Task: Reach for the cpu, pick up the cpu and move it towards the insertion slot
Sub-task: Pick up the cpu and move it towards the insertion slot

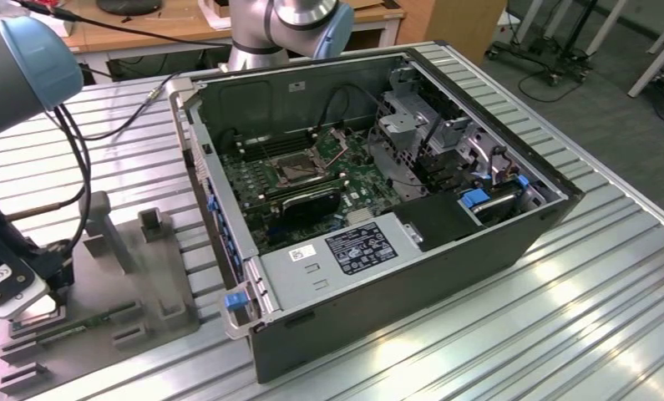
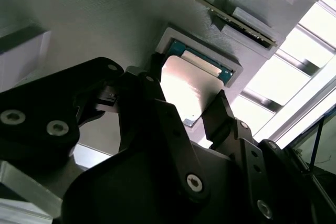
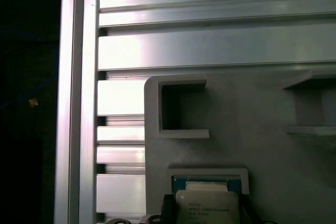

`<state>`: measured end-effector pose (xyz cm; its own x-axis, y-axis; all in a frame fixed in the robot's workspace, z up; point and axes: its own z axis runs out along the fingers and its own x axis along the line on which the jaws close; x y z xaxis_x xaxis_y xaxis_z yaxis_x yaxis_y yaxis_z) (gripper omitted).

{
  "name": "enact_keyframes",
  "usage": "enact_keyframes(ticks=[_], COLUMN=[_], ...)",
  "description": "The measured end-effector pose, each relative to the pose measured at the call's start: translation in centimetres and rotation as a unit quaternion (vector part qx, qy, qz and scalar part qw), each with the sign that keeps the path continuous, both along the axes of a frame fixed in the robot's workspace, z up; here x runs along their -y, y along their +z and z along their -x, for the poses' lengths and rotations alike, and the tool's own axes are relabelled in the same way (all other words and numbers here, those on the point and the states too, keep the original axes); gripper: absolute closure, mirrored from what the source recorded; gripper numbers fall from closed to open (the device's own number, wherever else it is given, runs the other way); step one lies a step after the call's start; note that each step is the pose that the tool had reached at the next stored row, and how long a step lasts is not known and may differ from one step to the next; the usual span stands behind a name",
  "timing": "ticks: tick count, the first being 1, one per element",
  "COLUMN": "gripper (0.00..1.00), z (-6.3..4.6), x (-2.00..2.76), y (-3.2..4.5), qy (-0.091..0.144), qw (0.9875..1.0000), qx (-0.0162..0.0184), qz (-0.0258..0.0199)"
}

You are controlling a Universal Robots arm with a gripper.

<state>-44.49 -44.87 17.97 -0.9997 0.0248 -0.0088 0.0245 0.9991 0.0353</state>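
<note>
The cpu (image 2: pixel 191 85), a flat square chip with a silvery top and a blue-green rim, lies in a square recess of the grey plastic tray (image 2: pixel 105 19). In both wrist views my gripper (image 2: pixel 188 80) stands right over it. Its two black fingers (image 2: pixel 157 72) press against opposite edges of the chip with no gap showing. The first wrist view shows the cpu (image 3: pixel 207 203) seated in its recess between the gripper (image 3: pixel 206 209) tips. In the exterior view the gripper (image 1: pixel 25 305) is low over the tray (image 1: pixel 142 284) at the exterior view's left. The insertion slot (image 1: pixel 298 171) sits on the motherboard inside the open computer case.
The open computer case (image 1: pixel 421 276) lies on the ribbed metal table (image 1: pixel 577 334), with cables, drive cages and a power supply inside. A long green memory stick (image 2: pixel 220 11) rests in the tray beside the cpu. Tray posts (image 1: pixel 103 234) rise near the gripper.
</note>
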Motion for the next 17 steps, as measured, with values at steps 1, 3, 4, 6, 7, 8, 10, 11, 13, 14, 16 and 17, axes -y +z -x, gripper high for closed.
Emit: enact_keyframes(ticks=[1, 3, 4, 6, 7, 8, 10, 11, 13, 14, 16, 17], gripper=[0.45, 0.45, 0.45, 0.45, 0.45, 0.45, 0.45, 0.45, 0.45, 0.45, 0.45, 0.45], z=[0.00, 0.00, 0.00, 0.00, 0.00, 0.00, 0.00, 0.00, 0.00, 0.00, 0.00, 0.00], x=[0.00, 0.00, 0.00, 0.00, 0.00, 0.00, 0.00, 0.00, 0.00, 0.00, 0.00, 0.00], y=[0.05, 0.09, 0.12, 0.17, 0.17, 0.18, 0.20, 0.21, 0.23, 0.24, 0.25, 0.26], qy=[0.000, 0.000, 0.000, 0.000, 0.000, 0.000, 0.000, 0.000, 0.000, 0.000, 0.000, 0.000], qw=[1.0000, 1.0000, 1.0000, 1.0000, 1.0000, 1.0000, 1.0000, 1.0000, 1.0000, 1.0000, 1.0000, 1.0000], qx=[0.0000, 0.0002, 0.0002, 0.0000, 0.0001, 0.0001, 0.0000, 0.0001, 0.0000, 0.0000, 0.0001, 0.0001], qz=[0.0000, -0.0001, 0.0000, 0.0003, 0.0003, 0.0004, 0.0009, 0.0011, 0.0017, 0.0022, 0.0035, 0.0042])
